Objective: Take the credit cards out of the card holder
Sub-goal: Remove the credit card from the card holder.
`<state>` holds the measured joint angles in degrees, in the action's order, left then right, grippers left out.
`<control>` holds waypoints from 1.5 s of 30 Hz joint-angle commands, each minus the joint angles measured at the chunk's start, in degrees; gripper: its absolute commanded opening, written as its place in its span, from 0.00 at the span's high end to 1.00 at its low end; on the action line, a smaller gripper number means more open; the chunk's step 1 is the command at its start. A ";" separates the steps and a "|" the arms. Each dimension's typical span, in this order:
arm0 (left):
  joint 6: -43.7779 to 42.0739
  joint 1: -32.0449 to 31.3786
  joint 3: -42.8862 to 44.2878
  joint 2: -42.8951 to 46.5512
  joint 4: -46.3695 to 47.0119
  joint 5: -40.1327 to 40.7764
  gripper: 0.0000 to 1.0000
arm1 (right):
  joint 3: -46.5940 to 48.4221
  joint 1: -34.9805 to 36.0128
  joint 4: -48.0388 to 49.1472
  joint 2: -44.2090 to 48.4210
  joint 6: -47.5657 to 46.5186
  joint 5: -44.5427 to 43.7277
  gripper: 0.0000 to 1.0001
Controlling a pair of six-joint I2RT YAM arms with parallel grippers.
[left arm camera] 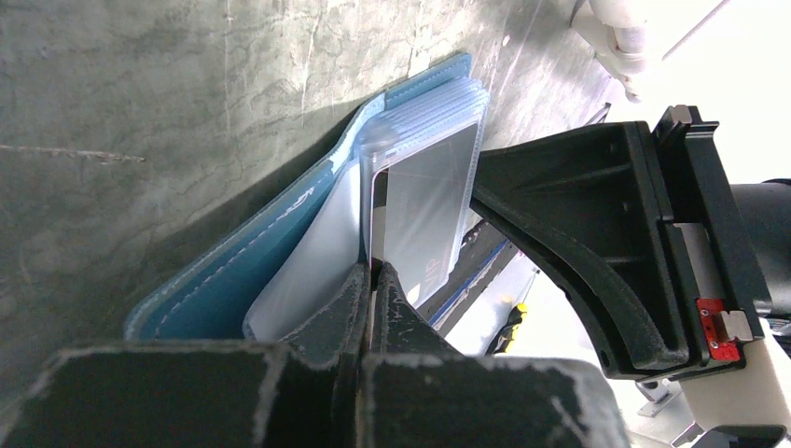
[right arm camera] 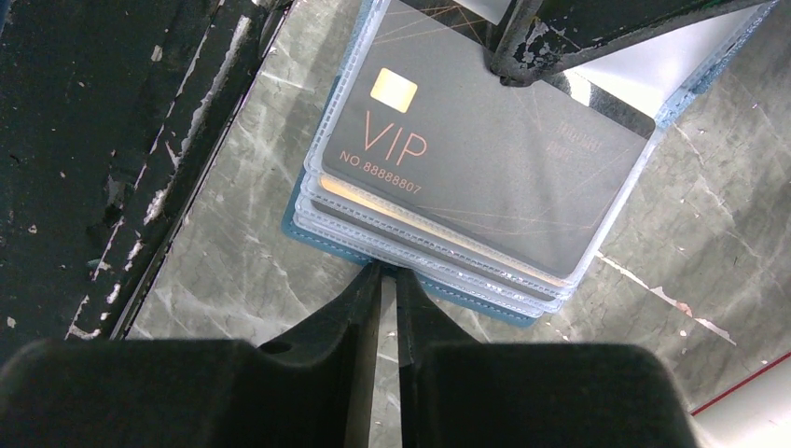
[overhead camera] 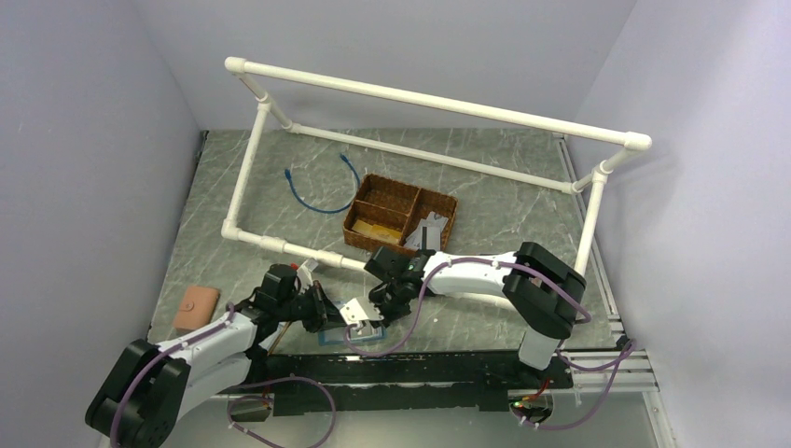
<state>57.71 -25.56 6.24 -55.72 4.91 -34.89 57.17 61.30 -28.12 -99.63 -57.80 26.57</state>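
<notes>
Your holder (left arm camera: 233,280) lies open on the table (overhead camera: 485,201) at its near edge, between the two grippers and close to the arm bases. It is slate blue with a pale stitched seam along its border. A stack of clear plastic sleeves (right arm camera: 438,261) fans out of it, each edge stepped a little past the next. On top you see one card (right arm camera: 485,159): dark grey and matte, with fine gold lines across it and a gold chip (right arm camera: 393,90) in one corner. It reads "VIP" in coppery letters with "NO 88888807" beneath, and a dark stripe runs along its far end. More card edges show in the sleeves below, but you cannot count them.

Your left gripper (left arm camera: 373,275) comes in low from the side. Its jaws are pinched almost together on the edge of the top sleeve with the card in it. Whether they have the card alone or sleeve and card both, you cannot tell. Your right gripper (right arm camera: 387,275) meets the stack from the opposite edge. Its jaws are closed to a thin slit, tips touching the lowest sleeves and the blue cover. Whether anything is caught in that slit, you cannot tell.

Farther back are a wicker basket (overhead camera: 401,213), a blue cable (overhead camera: 317,191) and a white pipe frame (overhead camera: 429,98). A tan holder (overhead camera: 196,306) lies to the left, well apart.
</notes>
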 commanded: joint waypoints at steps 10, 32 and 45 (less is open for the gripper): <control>0.01 0.51 0.15 5.30 -4.75 -0.94 1.00 | -3.00 0.18 -4.22 -5.57 0.50 -6.17 0.88; -1.72 0.51 0.08 8.59 -9.24 0.65 0.99 | -2.68 -0.21 -6.06 -6.34 -0.03 -9.15 0.89; 0.05 0.51 0.00 11.86 -12.67 2.12 0.93 | -2.43 -0.21 -6.77 -7.06 0.01 -9.69 0.90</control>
<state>57.71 -25.30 5.98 -45.08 -5.80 -33.65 58.54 61.39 -29.28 -100.73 -57.39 25.67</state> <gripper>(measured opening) 0.060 0.108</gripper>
